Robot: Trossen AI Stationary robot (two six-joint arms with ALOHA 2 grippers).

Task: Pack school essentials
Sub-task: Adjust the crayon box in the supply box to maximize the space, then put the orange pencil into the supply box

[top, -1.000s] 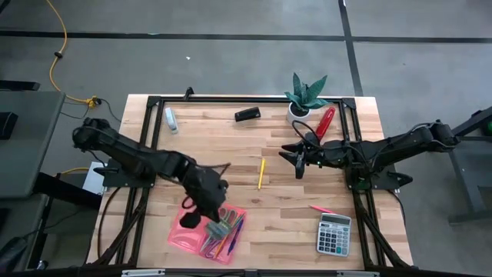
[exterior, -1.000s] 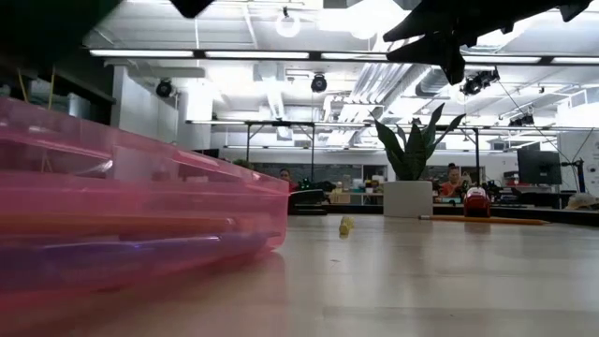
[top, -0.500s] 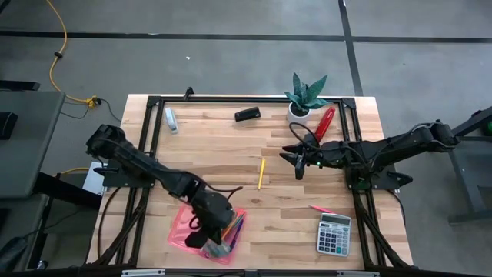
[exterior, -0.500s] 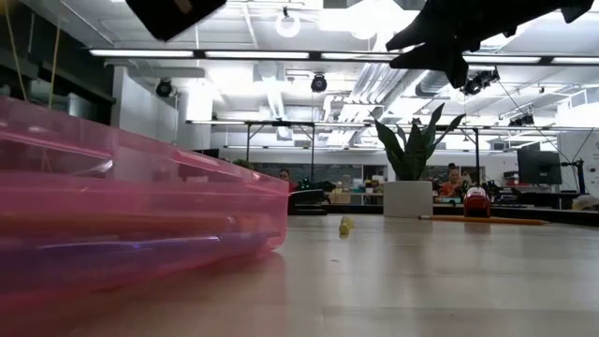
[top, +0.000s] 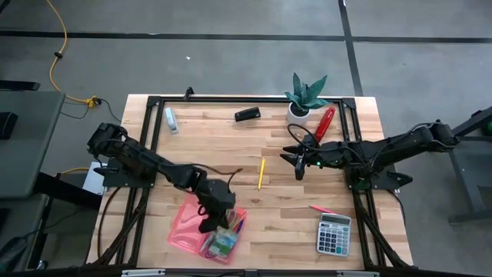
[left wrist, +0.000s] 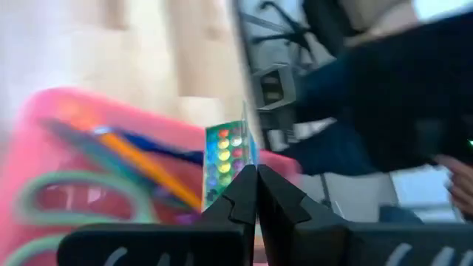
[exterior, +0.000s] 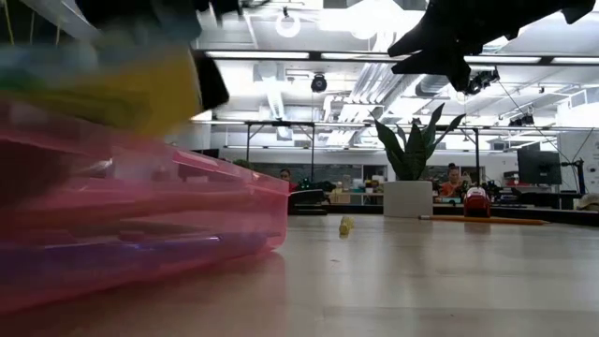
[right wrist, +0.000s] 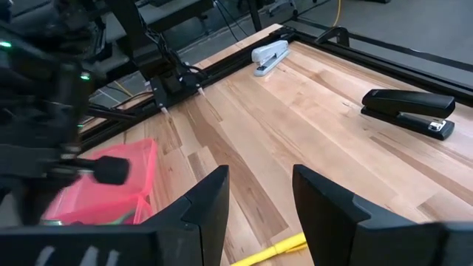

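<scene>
My left gripper (top: 217, 229) hangs over the pink tray (top: 184, 231) near the table's near edge and is shut on the small green-blue box (top: 224, 243), which has rows of shiny coloured dots (left wrist: 226, 159). In the low view the box (exterior: 122, 84) is a blur just above the tray's rim (exterior: 140, 150). Green-handled scissors (left wrist: 44, 196), an orange pencil (left wrist: 144, 166) and a blue pencil (left wrist: 159, 146) lie in the tray. A yellow pencil (top: 260, 173) lies on the bare table. My right gripper (top: 297, 162) waits open above the table right of it. My left gripper pinches the box by its thin edge (left wrist: 247, 164) between the two fingertips (left wrist: 238, 193), coming from above and slanting down. The box stands beyond the fingertips, over the tray's near right part. Whether it rests on the things in the tray cannot be told.
A grey calculator (top: 334, 233) and a pink-red pencil (top: 321, 208) lie near the right near corner. Along the far side are a red oblong object (top: 325, 121), a potted plant (top: 306, 96), a black stapler (top: 247, 115) and a white stapler (top: 171, 119). Bare wood lies mid-table.
My left gripper, carrying the box, has swung over the tray toward the table's near edge and come down; in the low view it drops in from above until the box is just over the tray's rim. The right arm has kept still.
</scene>
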